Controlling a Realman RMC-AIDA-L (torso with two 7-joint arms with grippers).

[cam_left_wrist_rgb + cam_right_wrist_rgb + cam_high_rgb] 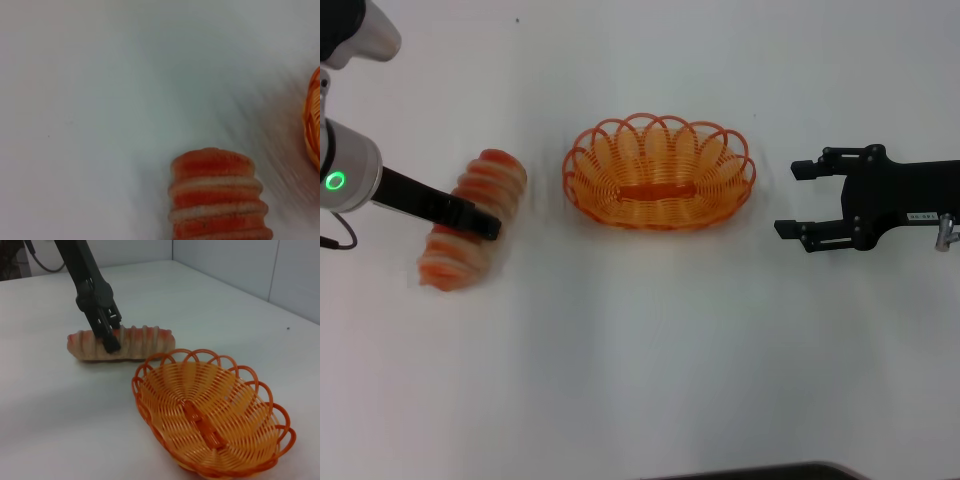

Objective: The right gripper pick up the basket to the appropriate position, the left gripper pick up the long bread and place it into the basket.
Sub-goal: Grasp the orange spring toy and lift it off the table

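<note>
The long bread (pixel 452 258), cream with orange-red ridges, lies slanted at the left of the white table. My left gripper (pixel 475 217) is still mostly open over its middle, closing; the right wrist view shows its black fingers (pixel 109 340) at the loaf (pixel 145 340), low over the table. The left wrist view shows the loaf's end (pixel 217 200) and the basket's edge (pixel 314 125). The orange wire basket (pixel 620 185) stands empty at the table's centre, also seen in the right wrist view (pixel 210 415). My right gripper (pixel 788 198) is open and empty, a short way right of the basket.
The white table (pixel 650 340) stretches bare in front of the basket and the bread. A dark edge (pixel 770 472) shows at the near side. Pale wall panels (pixel 250 265) stand beyond the table in the right wrist view.
</note>
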